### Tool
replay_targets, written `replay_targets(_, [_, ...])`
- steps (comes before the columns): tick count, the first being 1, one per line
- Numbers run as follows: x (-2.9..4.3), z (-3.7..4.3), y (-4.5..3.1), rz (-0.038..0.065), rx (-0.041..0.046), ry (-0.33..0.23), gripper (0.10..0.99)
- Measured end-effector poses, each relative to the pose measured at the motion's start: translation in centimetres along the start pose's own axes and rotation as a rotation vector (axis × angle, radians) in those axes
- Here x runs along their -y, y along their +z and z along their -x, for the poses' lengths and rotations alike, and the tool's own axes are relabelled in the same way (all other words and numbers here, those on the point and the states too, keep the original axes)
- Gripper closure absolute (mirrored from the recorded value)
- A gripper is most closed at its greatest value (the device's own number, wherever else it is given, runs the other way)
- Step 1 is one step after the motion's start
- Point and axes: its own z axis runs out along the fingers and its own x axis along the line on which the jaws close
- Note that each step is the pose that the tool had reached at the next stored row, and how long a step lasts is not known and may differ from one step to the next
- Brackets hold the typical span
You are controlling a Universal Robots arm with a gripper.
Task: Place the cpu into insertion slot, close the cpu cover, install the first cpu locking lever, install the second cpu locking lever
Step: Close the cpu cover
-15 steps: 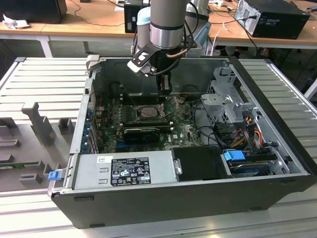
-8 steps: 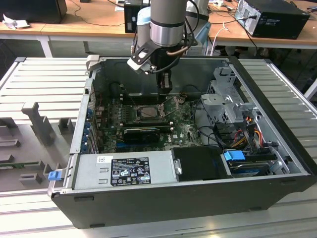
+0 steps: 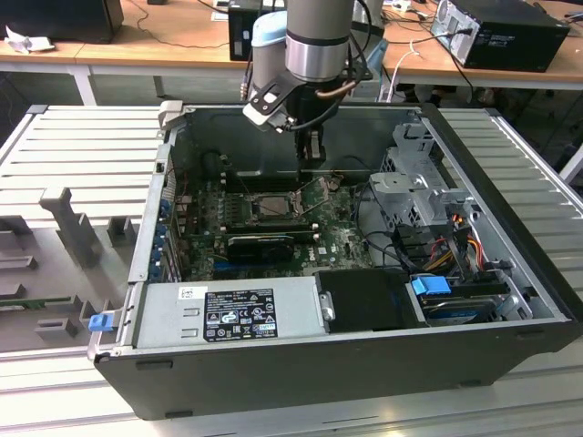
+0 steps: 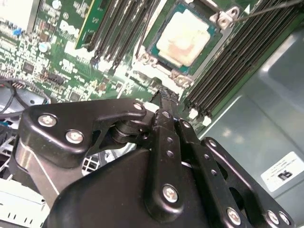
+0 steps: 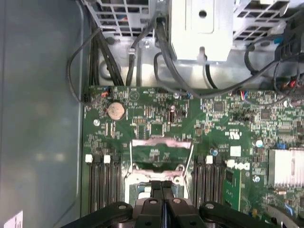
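The cpu [image 4: 187, 38], a silver-grey square with a pale smear on top, lies seated in the insertion slot [image 4: 212, 50] on the green board. In the exterior view the cpu [image 3: 271, 206] sits left of my gripper [image 3: 311, 153], which hangs inside the open case. The cpu cover [image 5: 161, 141], a thin metal frame with a large window, appears raised off the slot, with board showing through it. My gripper [image 5: 162, 187] is shut with nothing between its fingers, its tips close to the cover's near edge. A thin wire lever [image 4: 270, 8] stands free beside the slot.
Long black memory slots [image 5: 102, 185] flank the socket on both sides. A grey power supply [image 3: 228, 314] fills the case's front. A metal drive cage [image 3: 414, 187] with cables stands at the exterior view's right. A coin battery [image 5: 116, 110] and a finned heatsink [image 5: 285, 166] sit on the board.
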Motion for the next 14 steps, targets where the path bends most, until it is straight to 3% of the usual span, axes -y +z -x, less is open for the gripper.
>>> replay_targets(7, [-2.03, 0.01, 0.05, 0.0, -0.0001, 0.0, 0.98])
replay_targets(14, [-2.78, 0.04, 0.16, 0.0, -0.0001, 0.0, 0.98])
